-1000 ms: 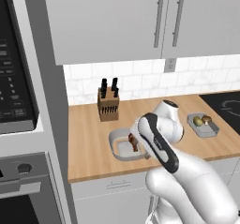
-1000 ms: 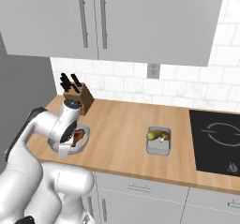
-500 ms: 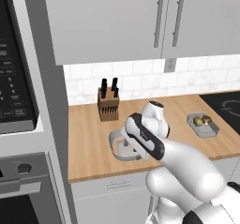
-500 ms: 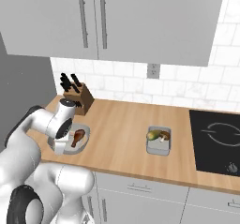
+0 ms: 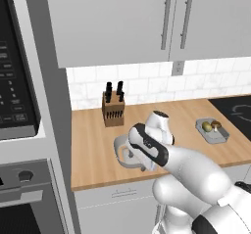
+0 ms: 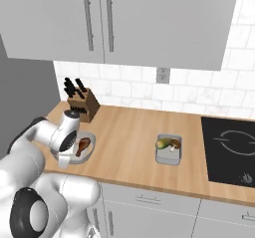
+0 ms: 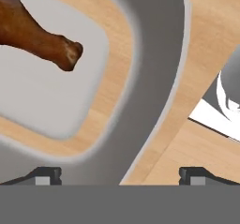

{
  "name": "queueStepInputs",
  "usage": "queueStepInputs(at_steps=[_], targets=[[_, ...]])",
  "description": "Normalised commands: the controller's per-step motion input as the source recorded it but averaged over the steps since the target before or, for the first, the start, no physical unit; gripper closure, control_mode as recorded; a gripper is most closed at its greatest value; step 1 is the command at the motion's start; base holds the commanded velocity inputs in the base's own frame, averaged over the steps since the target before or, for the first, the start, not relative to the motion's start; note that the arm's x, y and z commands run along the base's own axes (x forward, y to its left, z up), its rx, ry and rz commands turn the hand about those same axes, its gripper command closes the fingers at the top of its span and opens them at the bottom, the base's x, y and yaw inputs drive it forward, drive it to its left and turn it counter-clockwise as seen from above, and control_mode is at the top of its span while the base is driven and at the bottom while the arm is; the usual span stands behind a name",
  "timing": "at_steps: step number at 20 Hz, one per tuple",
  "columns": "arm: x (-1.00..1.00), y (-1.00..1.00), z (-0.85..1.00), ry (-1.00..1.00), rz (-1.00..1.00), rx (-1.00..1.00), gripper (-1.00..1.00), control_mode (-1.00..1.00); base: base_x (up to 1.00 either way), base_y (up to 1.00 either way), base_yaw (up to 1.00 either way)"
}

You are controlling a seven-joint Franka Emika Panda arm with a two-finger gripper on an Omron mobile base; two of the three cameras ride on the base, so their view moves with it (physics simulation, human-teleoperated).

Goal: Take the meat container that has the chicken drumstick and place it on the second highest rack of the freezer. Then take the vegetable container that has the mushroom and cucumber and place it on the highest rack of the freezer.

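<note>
The meat container (image 6: pixel 87 153) is a shallow grey tray near the counter's left front, and in it lies the reddish-brown chicken drumstick (image 6: pixel 83 144). My gripper (image 6: pixel 63 159) is open and low at the tray's front edge. In the hand view the tray's grey rim (image 7: pixel 157 73) runs between my fingertips (image 7: pixel 45 175), and the drumstick's (image 7: pixel 35 34) bone end lies inside. The vegetable container (image 6: pixel 169 150) sits mid-counter with the cucumber (image 6: pixel 163 143) and the mushroom (image 6: pixel 175 144). It also shows at the right (image 5: pixel 212 131). The freezer is out of view.
A knife block (image 5: pixel 112 110) stands against the tiled wall behind the meat tray. A black cooktop (image 6: pixel 231 150) lies at the counter's right end. The oven tower (image 5: pixel 22 130) rises left of the counter, and wall cabinets (image 5: pixel 147 22) hang overhead.
The hand has moved left and down from over the meat container to its front rim. The jaws stay open. Both trays have not moved.
</note>
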Motion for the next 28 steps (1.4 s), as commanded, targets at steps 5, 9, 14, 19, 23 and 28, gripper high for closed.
queueStepInputs(at_steps=[5, 9, 14, 19, 23, 28], targets=[[0.03, 0.00, -0.37, 0.00, -0.06, 0.00, -1.00, -1.00, 0.00, 0.00, 0.00], [0.00, 0.00, -0.26, 0.00, -0.08, 0.00, -1.00, -1.00, 0.00, 0.00, 0.00], [0.00, 0.00, -0.22, 0.00, -0.06, 0.00, -1.00, -1.00, 0.00, 0.00, 0.00], [-0.03, 0.00, -0.21, 0.00, -0.02, 0.00, 1.00, -1.00, 0.00, 0.00, 0.00], [-0.10, 0.01, -0.31, 0.00, -0.01, 0.02, 1.00, -1.00, 0.00, 0.00, 0.00], [-0.43, 0.00, -0.24, 0.00, -0.11, 0.06, 1.00, -1.00, 0.00, 0.00, 0.00]])
